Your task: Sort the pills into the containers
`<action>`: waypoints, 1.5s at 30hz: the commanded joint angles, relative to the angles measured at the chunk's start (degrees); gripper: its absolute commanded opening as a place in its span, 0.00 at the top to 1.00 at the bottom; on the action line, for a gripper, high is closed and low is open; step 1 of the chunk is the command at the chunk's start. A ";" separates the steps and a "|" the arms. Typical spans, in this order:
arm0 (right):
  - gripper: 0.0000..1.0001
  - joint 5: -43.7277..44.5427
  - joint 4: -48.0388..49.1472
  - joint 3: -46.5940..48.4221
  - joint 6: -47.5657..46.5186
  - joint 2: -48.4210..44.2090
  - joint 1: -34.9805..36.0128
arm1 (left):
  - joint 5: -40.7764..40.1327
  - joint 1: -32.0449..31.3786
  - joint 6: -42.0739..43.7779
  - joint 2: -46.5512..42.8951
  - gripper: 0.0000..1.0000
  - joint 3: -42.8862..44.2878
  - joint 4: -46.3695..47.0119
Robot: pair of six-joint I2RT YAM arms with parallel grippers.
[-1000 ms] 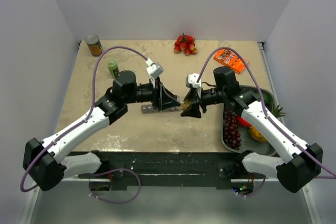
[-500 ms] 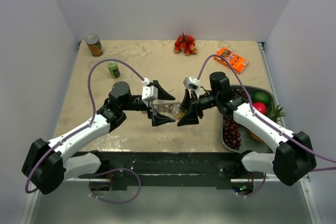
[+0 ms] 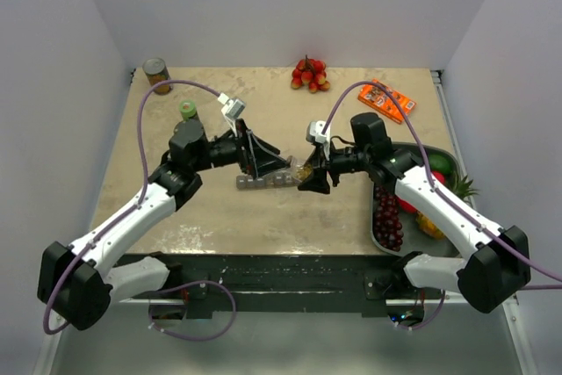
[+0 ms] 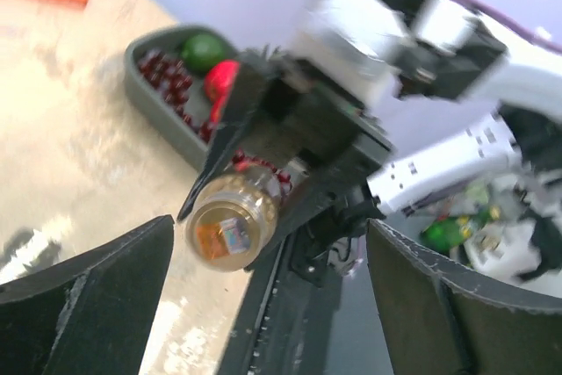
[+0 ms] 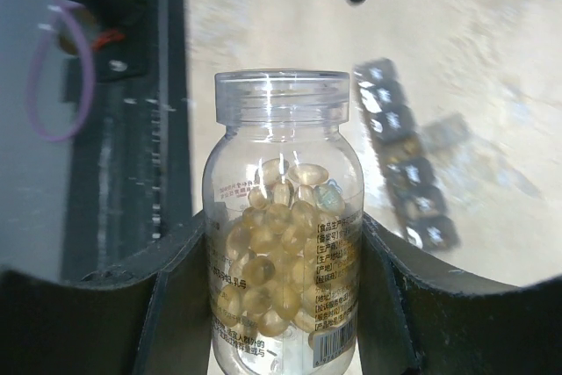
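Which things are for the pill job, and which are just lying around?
For the job:
pill bottle, held by the right end effector
pill organiser

Just lying about:
tin can
green bottle
red fruit
orange packet
fruit tray

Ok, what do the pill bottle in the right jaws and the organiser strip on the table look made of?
Pill bottle: most likely clear, glossy plastic. The amber capsules show through its wall and the rim catches highlights, though glass can't be ruled out.
Organiser strip: dark grey plastic, seemingly semi-matte, with moulded square compartments. It is too blurred to judge further.
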 commanded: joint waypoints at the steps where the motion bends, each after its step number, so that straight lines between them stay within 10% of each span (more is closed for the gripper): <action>1: 1.00 11.07 -1.10 3.36 -3.84 -1.88 0.41 | -8.42 -0.01 -9.84 4.52 0.07 3.63 -11.99; 15: 1.00 11.61 -0.49 2.66 -4.46 -1.26 1.29 | -8.26 -5.29 -10.45 12.97 0.15 9.61 -9.55; 24: 1.00 9.94 -0.23 2.05 -4.02 -1.53 1.29 | -5.45 -5.38 -8.09 14.02 0.72 9.26 -9.63; 31: 1.00 -12.17 4.93 -0.32 4.90 -0.30 1.11 | 12.97 -5.64 9.71 13.15 0.90 6.46 1.34; 34: 1.00 -25.55 22.34 -5.66 22.24 0.14 1.11 | 23.19 -7.57 28.12 10.96 0.87 5.66 -0.40; 37: 1.00 -29.17 34.65 -9.64 34.97 0.93 1.20 | 21.11 -8.28 40.23 8.14 0.62 3.03 -1.12; 45: 1.00 -29.53 32.30 -8.68 32.20 0.94 1.38 | 14.34 -8.19 36.57 9.37 0.30 1.35 10.49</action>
